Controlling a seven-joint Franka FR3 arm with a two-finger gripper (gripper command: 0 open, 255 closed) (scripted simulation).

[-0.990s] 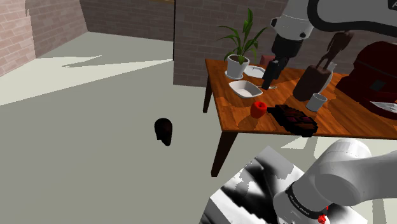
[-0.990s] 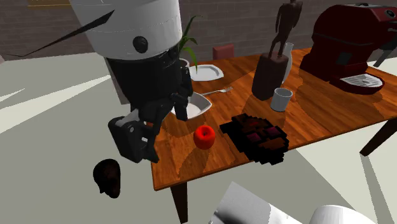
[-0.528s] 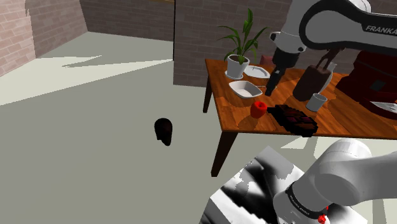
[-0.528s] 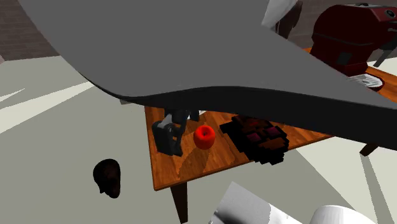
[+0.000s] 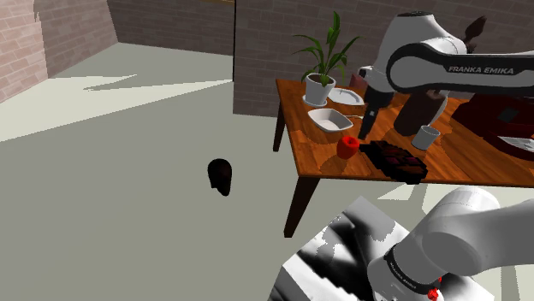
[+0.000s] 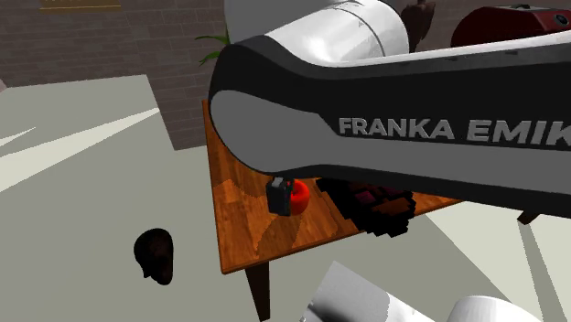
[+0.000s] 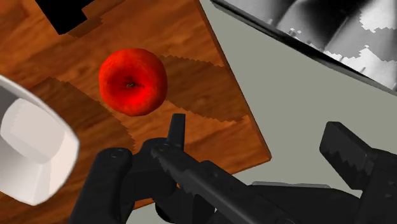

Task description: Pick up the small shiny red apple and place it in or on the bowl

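The shiny red apple (image 5: pixel 347 146) rests on the wooden table (image 5: pixel 479 162) near its front edge, with the white bowl (image 5: pixel 329 119) just behind it. My black gripper (image 5: pixel 365 130) hangs low over the table, close beside the apple and apart from it. In the wrist view the apple (image 7: pixel 133 81) lies beyond the left finger (image 7: pixel 109 184), not between the fingers, and the bowl (image 7: pixel 32 153) sits off to the side. The gripper (image 7: pixel 224 149) is open and holds nothing. From the second exterior view the gripper (image 6: pixel 280 196) covers part of the apple (image 6: pixel 301 193).
A dark tray of chocolates (image 5: pixel 394 160) lies right beside the apple. A grey mug (image 5: pixel 425 137), a plate (image 5: pixel 347 97), a potted plant (image 5: pixel 319 81) and a red machine (image 5: pixel 505 103) stand further back. A dark lump (image 5: pixel 221 176) sits on the floor.
The arm has swung down and forward, bringing the gripper from above the plate and bowl to low beside the apple. The apple and bowl have not moved.
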